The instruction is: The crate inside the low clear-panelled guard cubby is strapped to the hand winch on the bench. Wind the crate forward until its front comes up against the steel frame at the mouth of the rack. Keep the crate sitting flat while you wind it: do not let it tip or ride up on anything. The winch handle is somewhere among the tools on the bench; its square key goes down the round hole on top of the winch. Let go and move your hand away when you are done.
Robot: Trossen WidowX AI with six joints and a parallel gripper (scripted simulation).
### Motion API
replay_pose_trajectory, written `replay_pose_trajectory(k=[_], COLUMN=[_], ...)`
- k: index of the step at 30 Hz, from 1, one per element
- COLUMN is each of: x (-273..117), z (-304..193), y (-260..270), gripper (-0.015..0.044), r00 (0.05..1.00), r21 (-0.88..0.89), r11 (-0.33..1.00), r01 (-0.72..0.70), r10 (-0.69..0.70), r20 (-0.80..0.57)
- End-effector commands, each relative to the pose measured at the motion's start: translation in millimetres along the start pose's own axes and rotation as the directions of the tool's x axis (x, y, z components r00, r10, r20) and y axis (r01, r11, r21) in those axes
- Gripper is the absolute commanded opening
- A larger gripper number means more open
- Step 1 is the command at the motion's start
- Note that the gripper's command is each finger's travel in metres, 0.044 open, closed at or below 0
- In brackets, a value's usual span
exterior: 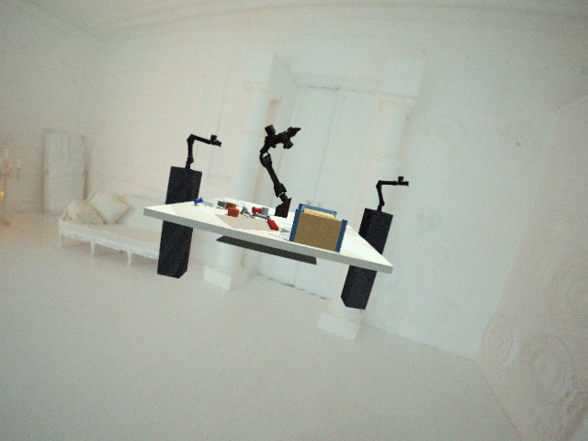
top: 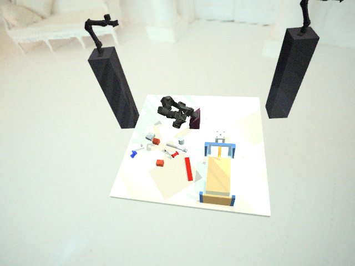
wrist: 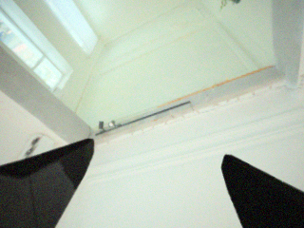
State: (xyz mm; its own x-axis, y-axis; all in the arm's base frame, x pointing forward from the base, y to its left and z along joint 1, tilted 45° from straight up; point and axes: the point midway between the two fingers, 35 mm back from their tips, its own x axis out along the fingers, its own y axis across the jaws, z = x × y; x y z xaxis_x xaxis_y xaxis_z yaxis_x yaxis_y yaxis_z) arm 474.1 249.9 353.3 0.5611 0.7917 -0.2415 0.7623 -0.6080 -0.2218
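Note:
The yellow crate (top: 218,174) lies flat in the cubby. An orange strap (top: 219,151) shows in the gap between it and the blue frame (top: 221,143) at the mouth. The pale winch (top: 220,134) stands beyond that frame. My gripper (exterior: 294,138) (wrist: 159,153) is open and empty, raised high above the bench and away from the tools. A long grey bar (top: 176,147), a red spool-shaped piece (top: 175,154) beside a thin grey rod, and a blue knob-like piece (top: 133,153) near a pale rod lie at the left. I cannot tell which is the winch handle.
Red blocks (top: 156,141) (top: 160,163), a grey block (top: 150,136), a grey cylinder (top: 181,140) and a long red bar (top: 188,168) lie left of the cubby. A brown panel (top: 217,199) (exterior: 317,231) between blue posts closes its near end. Two dark pedestals (top: 114,86) (top: 292,71) carry other arms.

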Motion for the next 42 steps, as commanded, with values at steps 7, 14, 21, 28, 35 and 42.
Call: replay_pose_trajectory(k=[7,14,21,28,35,42], x=[-12.6,-59.8,-134.4,-229.3,-334.7,-382.0], z=[53.6,129.4,201.4,260.0,291.5,293.4], y=[78.1,159.1,211.2,233.5,230.6,225.5], gripper=[0.044,0.044,0.044,0.044,0.044,0.044], r00=[0.942,0.711,0.345,-0.109,-0.57,-0.749], r21=[0.394,0.656,0.65,0.528,0.52,0.597], r11=[0.856,0.348,-0.266,-0.724,-0.852,-0.801], r01=[-0.333,-0.669,-0.712,-0.445,-0.058,0.048], r10=[0.287,0.557,0.674,0.629,0.455,0.367], r20=[0.172,0.429,0.653,0.77,0.683,0.552])
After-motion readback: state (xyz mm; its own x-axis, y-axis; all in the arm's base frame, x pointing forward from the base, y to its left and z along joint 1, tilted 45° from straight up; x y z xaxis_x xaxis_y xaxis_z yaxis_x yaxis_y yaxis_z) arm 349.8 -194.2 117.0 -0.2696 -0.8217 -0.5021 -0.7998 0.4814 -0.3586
